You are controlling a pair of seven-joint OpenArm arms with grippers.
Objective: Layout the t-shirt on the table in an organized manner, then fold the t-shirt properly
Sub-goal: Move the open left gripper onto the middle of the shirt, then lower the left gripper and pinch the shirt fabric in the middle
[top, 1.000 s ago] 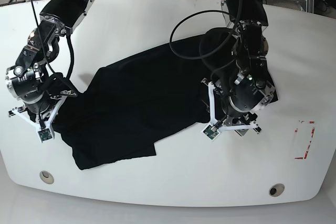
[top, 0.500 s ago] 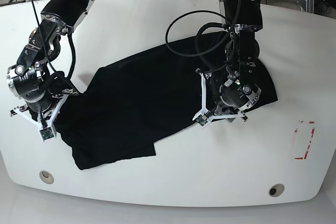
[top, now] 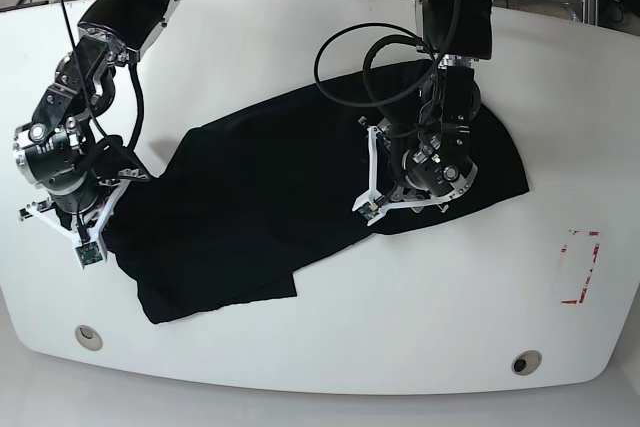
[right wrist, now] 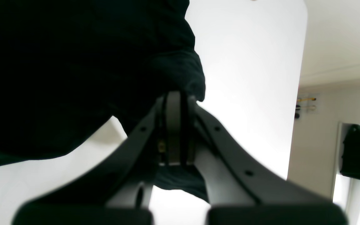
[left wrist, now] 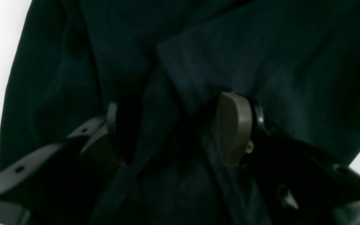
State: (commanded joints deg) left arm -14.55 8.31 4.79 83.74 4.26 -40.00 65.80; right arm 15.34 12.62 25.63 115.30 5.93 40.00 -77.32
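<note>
Since a second ago the left gripper [top: 420, 169] has been carried from the shirt's 4 o'clock edge inward, toward 10 o'clock, and is now seen over the cloth itself, its fingers [left wrist: 233, 128] apart with a raised fold of fabric lying between them. The right gripper [top: 72, 209] has hardly shifted; its fingers [right wrist: 173, 131] are pressed together on a pinch of the hem at the shirt's 8 o'clock end.

The t-shirt [top: 290, 197] is spread rumpled on the counter [top: 300, 367], its long axis running from 8 o'clock to 2 o'clock in the base view, with a loose flap at 6 o'clock. Each end is attended by the arm nearer to it: the right at the 8 o'clock end, the left at the 2 o'clock end.

In the left wrist view the fold is seen to run diagonally through the gap, so a closing there would probably catch it. A pull apart along the long axis would then be needed to flatten the shirt; folding is judged not yet begun.
</note>
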